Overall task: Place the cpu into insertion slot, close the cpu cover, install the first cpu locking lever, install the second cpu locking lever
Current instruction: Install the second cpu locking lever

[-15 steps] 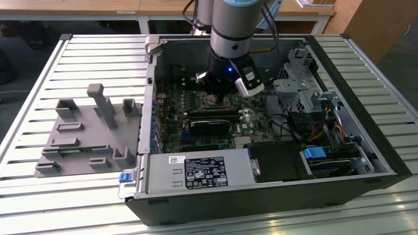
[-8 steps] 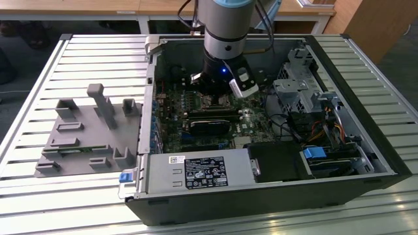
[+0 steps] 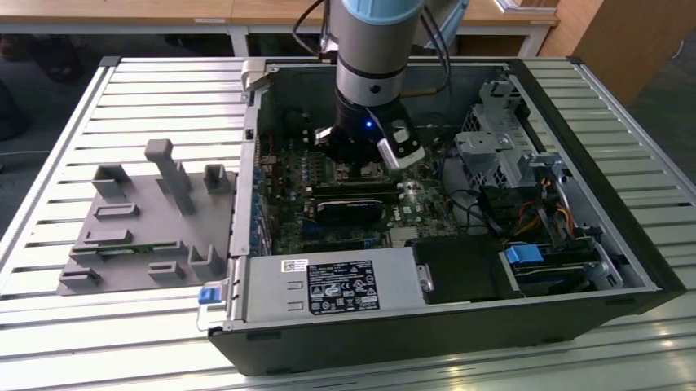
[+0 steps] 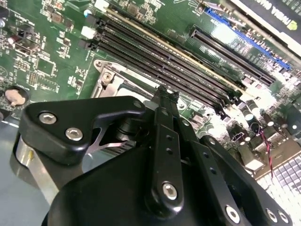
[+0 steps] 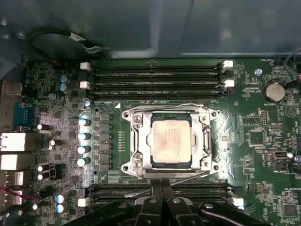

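Observation:
The cpu (image 5: 169,139), pale silver, lies flat in the insertion slot (image 5: 134,167) on the green board. The cpu cover (image 5: 143,141), a silver frame, lies down over the chip's edges. Thin wire levers run along two opposite sides of the socket (image 5: 188,105) (image 5: 188,174). My gripper (image 5: 162,185) is shut, its black fingers pressed together at the socket's edge beside one lever wire. In the second wrist view the gripper (image 4: 164,92) tips sit just over the socket frame (image 4: 110,77). In the exterior view the gripper (image 3: 364,163) reaches down inside the open computer case.
Long black memory slots (image 5: 155,77) flank the socket on two sides. A black graphics card (image 3: 348,210), a power supply (image 3: 326,285) and a drive cage (image 3: 500,155) crowd the case. A grey fixture plate (image 3: 142,232) lies on the slatted table at the exterior view's left.

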